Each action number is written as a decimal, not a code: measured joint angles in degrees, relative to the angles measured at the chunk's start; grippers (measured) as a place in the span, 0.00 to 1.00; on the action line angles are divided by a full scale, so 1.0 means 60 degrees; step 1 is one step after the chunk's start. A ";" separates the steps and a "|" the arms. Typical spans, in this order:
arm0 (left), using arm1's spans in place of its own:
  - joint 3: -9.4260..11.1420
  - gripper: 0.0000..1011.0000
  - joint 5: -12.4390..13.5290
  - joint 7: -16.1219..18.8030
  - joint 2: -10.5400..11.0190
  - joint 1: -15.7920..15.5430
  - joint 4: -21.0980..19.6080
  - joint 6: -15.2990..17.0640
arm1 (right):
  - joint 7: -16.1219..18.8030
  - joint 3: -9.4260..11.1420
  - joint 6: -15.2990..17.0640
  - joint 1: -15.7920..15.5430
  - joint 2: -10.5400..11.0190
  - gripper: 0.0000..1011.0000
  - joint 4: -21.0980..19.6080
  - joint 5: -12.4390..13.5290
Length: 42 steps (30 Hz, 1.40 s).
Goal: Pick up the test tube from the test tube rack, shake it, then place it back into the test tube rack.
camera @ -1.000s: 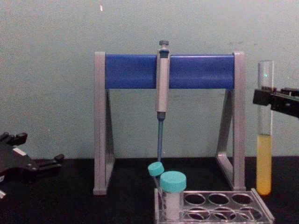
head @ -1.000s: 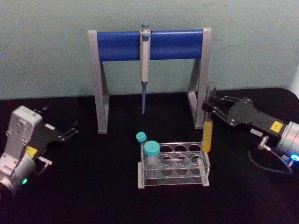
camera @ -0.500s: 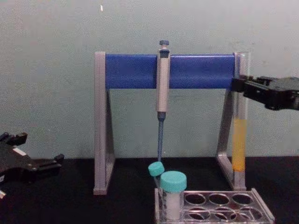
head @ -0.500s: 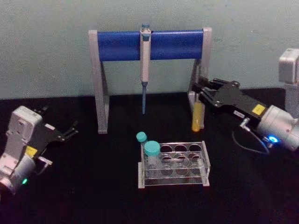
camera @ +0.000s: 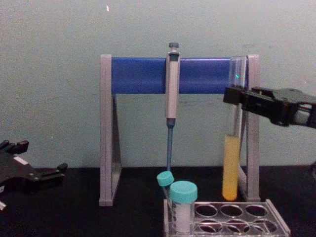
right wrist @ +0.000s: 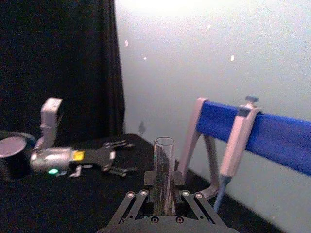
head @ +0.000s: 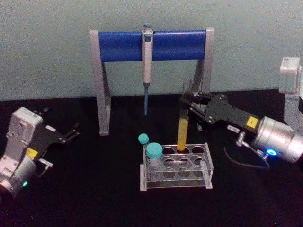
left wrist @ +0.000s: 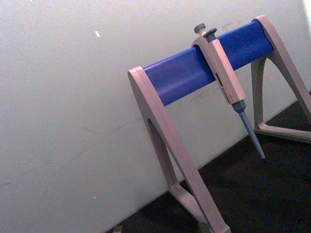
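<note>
Right claw point(head: 188, 101): pinched test tube point(head: 182, 131) near its top, just over test tube rack point(head: 176, 185).
Left claw point(head: 71, 133): spread, parked left.

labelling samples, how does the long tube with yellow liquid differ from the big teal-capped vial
The test tube is long, thin and uncapped; the vial is short, wide and teal-capped. The test tube holds yellow liquid; the vial looks whitish. The right claw holds the test tube above the rack; the vial stands in the rack. Both are clear.
</note>
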 joint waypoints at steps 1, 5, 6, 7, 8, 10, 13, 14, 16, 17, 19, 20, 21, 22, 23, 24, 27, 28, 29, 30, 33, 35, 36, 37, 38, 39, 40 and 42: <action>0.0000 0.99 0.0000 0.0000 0.0000 -0.0001 0.0000 0.0000 | 0.0109 -0.0023 0.0062 -0.0162 0.0230 0.23 -0.0203 0.0114; 0.0000 0.99 0.0000 0.0000 0.0000 0.0000 0.0000 -0.0001 | 0.0088 -0.0022 0.0163 -0.0373 0.0529 0.23 -0.0474 0.0197; 0.0000 0.99 0.0000 0.0000 0.0000 0.0000 0.0000 0.0000 | 0.0040 -0.0013 0.0191 -0.0436 0.0611 0.23 -0.0546 0.0204; 0.0000 0.99 0.0000 0.0001 0.0000 -0.0001 0.0000 0.0000 | -0.0093 0.0031 0.0242 -0.0557 0.0767 0.23 -0.0674 0.0209; 0.0000 0.99 0.0000 0.0000 0.0000 0.0000 0.0000 0.0000 | -0.0164 0.0057 0.0262 -0.0616 0.0839 0.23 -0.0741 0.0209; 0.0000 0.99 0.0000 0.0000 0.0000 0.0000 0.0000 0.0000 | -0.0495 0.0183 0.0288 -0.0795 0.1050 0.23 -0.0902 0.0169; 0.0000 0.99 0.0000 0.0000 0.0000 0.0000 0.0000 -0.0001 | -0.0873 0.0297 0.0284 -0.0852 0.1114 0.23 -0.0939 -0.0003; 0.0000 0.99 0.0000 0.0000 0.0000 0.0000 0.0000 0.0000 | -0.0873 0.0297 0.0284 -0.0852 0.1114 0.23 -0.0939 -0.0003; 0.0000 0.99 0.0000 0.0000 0.0000 0.0000 0.0000 0.0000 | -0.1109 0.0351 0.0262 -0.0810 0.1071 0.23 -0.0886 -0.0146; 0.0000 0.99 0.0000 0.0000 0.0000 -0.0001 0.0000 0.0000 | -0.1174 0.0359 0.0246 -0.0775 0.1032 0.23 -0.0840 -0.0206; 0.0000 0.99 0.0000 0.0000 0.0000 0.0000 0.0000 0.0000 | -0.1377 0.0365 0.0186 -0.0633 0.0862 0.23 -0.0653 -0.0398; 0.0000 0.99 0.0000 0.0001 -0.0001 0.0000 0.0000 0.0000 | -0.1453 0.0362 0.0170 -0.0567 0.0784 0.23 -0.0580 -0.0467; 0.0000 0.99 0.0000 0.0001 -0.0001 0.0000 0.0000 0.0000 | -0.1520 0.0354 0.0148 -0.0504 0.0715 0.23 -0.0516 -0.0535; 0.0000 0.99 0.0000 0.0000 0.0000 0.0000 0.0000 0.0000 | -0.1627 0.0329 0.0094 -0.0377 0.0542 0.23 -0.0344 -0.0678; 0.0000 0.99 0.0000 0.0000 0.0000 0.0000 0.0000 0.0000 | -0.1700 0.0293 0.0029 -0.0241 0.0371 0.23 -0.0184 -0.0815; 0.0000 0.99 0.0000 0.0001 0.0000 0.0000 0.0000 0.0000 | -0.1700 0.0293 0.0029 -0.0241 0.0371 0.23 -0.0184 -0.0815; 0.0000 0.99 0.0000 0.0000 0.0000 0.0000 0.0000 -0.0001 | -0.1738 0.0221 -0.0154 0.0054 -0.0026 0.23 0.0183 -0.1028; 0.0000 0.99 0.0000 0.0000 0.0000 0.0000 0.0000 0.0000 | -0.1718 0.0210 -0.0196 0.0102 -0.0092 0.23 0.0244 -0.1046; 0.0000 0.99 0.0000 0.0000 0.0000 0.0000 0.0000 0.0000 | -0.1677 0.0204 -0.0236 0.0144 -0.0152 0.23 0.0305 -0.1057; 0.0000 0.99 0.0000 0.0000 0.0000 0.0000 0.0000 0.0000 | -0.1567 0.0190 -0.0317 0.0214 -0.0284 0.23 0.0431 -0.1057; 0.0000 0.99 0.0000 0.0000 0.0000 0.0000 0.0000 0.0000 | -0.1385 0.0171 -0.0424 0.0282 -0.0446 0.23 0.0553 -0.1001; 0.0000 0.99 -0.0001 0.0000 0.0000 -0.0001 0.0000 0.0000 | -0.1230 0.0154 -0.0475 0.0306 -0.0536 0.23 0.0607 -0.0931; 0.0000 0.99 0.0000 0.0000 0.0000 0.0000 0.0000 0.0000 | -0.1085 0.0135 -0.0510 0.0313 -0.0600 0.23 0.0644 -0.0843; 0.0000 0.99 0.0000 0.0000 0.0000 0.0000 0.0000 0.0000 | -0.0905 0.0107 -0.0541 0.0318 -0.0651 0.23 0.0671 -0.0743; 0.0000 0.99 0.0000 0.0000 0.0000 0.0000 -0.0001 0.0000 | -0.0801 0.0090 -0.0549 0.0319 -0.0669 0.23 0.0680 -0.0684; 0.0000 0.99 0.0000 0.0000 0.0000 0.0000 0.0000 0.0000 | -0.0702 0.0070 -0.0552 0.0319 -0.0683 0.23 0.0684 -0.0622; 0.0000 0.99 0.0000 0.0000 0.0000 0.0000 0.0000 0.0000 | -0.0477 0.0022 -0.0554 0.0319 -0.0691 0.23 0.0685 -0.0500; 0.0000 0.99 0.0000 0.0000 0.0000 -0.0001 0.0000 0.0000 | -0.0287 -0.0035 -0.0551 0.0311 -0.0672 0.23 0.0667 -0.0393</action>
